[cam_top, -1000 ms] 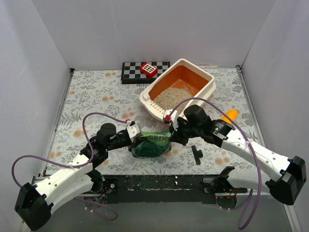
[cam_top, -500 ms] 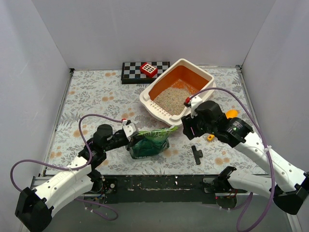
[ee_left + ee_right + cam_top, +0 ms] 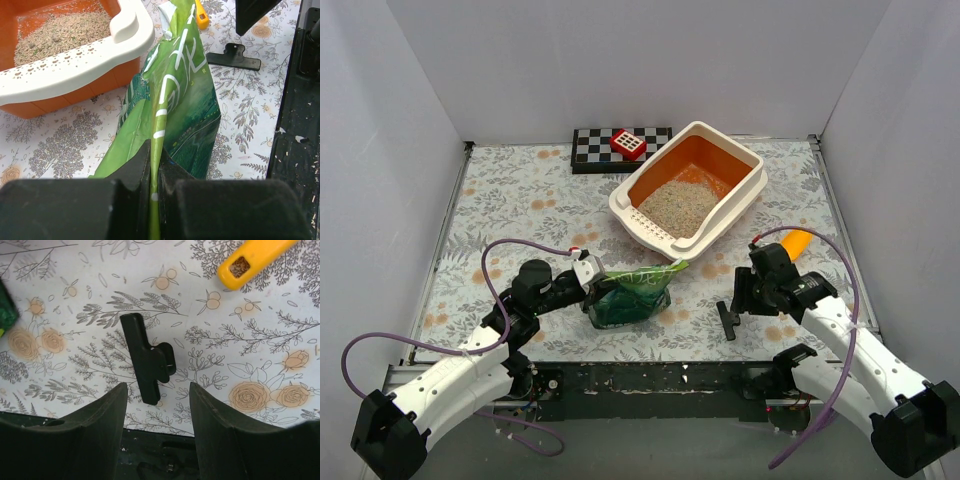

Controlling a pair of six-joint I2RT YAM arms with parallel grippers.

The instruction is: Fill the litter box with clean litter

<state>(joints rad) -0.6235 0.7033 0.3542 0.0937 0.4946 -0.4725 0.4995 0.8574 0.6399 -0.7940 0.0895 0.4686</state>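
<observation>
Litter box holds a bed of litter. Left gripper is clamped on the green bag, with the box at its 1 o'clock. Right gripper hangs wide and empty over a black clip, with an orange scoop at 1 o'clock.

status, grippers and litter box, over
Left gripper shut on green bag. Right gripper open above black clip. Litter box partly filled with litter. Nothing over it.
</observation>
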